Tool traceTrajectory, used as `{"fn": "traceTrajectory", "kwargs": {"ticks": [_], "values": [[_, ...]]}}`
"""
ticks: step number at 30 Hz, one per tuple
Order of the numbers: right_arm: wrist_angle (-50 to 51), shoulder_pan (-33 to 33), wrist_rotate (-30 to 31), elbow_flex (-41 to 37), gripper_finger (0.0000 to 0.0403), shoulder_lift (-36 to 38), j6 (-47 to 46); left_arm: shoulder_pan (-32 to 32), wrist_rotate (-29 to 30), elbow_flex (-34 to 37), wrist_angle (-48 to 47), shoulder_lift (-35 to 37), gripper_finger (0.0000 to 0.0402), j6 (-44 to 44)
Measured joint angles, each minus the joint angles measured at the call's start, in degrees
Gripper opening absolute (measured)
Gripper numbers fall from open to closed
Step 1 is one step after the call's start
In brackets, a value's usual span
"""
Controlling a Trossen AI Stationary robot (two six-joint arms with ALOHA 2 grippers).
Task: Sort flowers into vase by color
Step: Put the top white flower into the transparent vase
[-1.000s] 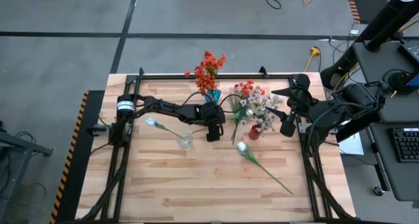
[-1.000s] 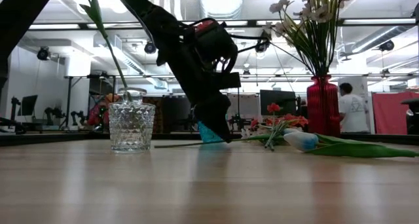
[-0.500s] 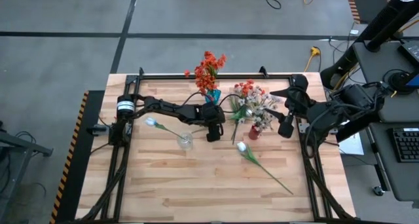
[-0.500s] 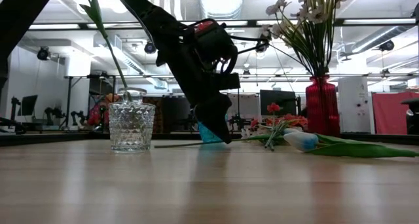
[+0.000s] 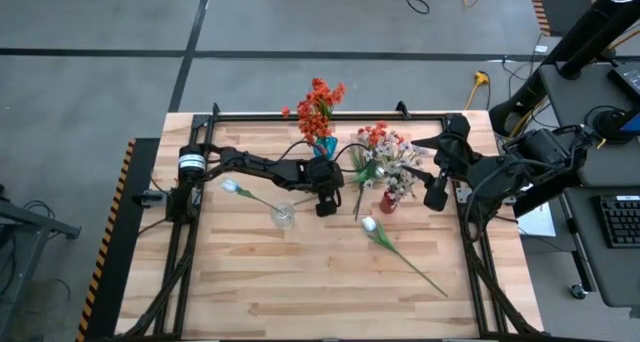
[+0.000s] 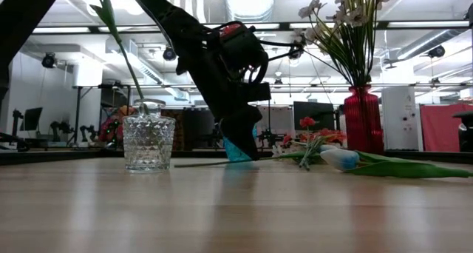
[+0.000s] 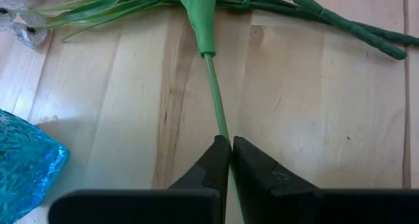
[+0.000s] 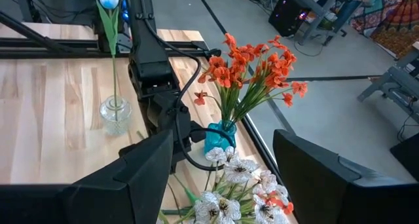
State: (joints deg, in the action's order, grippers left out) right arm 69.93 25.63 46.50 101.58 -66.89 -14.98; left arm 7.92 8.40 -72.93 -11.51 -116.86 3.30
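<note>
A wooden table (image 5: pixel 300 272) holds three vases and several artificial flowers. Near the middle of the table stands a clear glass vase (image 6: pixel 148 143) with one white tulip bud (image 5: pixel 231 187) in it, its green stem leaning toward the left edge. At the middle of the far edge stands a blue vase (image 8: pixel 219 136) filled with orange-red blossom sprays (image 5: pixel 318 104). Just to its right, nearer the right edge, a red vase (image 6: pixel 363 120) holds pale pink-white small-blossom bunches (image 5: pixel 400 162).

An orange-red spray (image 6: pixel 316 135) lies flat on the table between the blue and red vases. A second white tulip (image 5: pixel 371 225) lies on the table toward the near right corner, stem pointing at that corner.

The left gripper (image 7: pixel 230 160) is down at the table surface between the glass vase and the blue vase, its two dark fingers pinched closed on a thin green stem (image 7: pixel 215 93) that lies flat on the wood.

The right gripper (image 5: pixel 437 190) hangs above the table by the right edge, beside the red vase, with its fingers spread apart and nothing between them.
</note>
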Motion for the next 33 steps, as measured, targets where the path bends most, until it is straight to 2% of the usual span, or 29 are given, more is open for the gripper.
{"fn": "traceTrajectory", "kwargs": {"ticks": [22, 33], "values": [[-0.42, 0.00, -0.09, 0.00, 0.0256, -0.02, -0.33, -0.37, 0.02, -2.45, -1.24, 2.09, 0.0001, -0.82], [-0.42, 0.02, -0.14, 0.00, 0.0256, -0.02, -0.96, -0.50, -0.04, -2.17, -3.27, 3.08, 0.0059, -0.84]]}}
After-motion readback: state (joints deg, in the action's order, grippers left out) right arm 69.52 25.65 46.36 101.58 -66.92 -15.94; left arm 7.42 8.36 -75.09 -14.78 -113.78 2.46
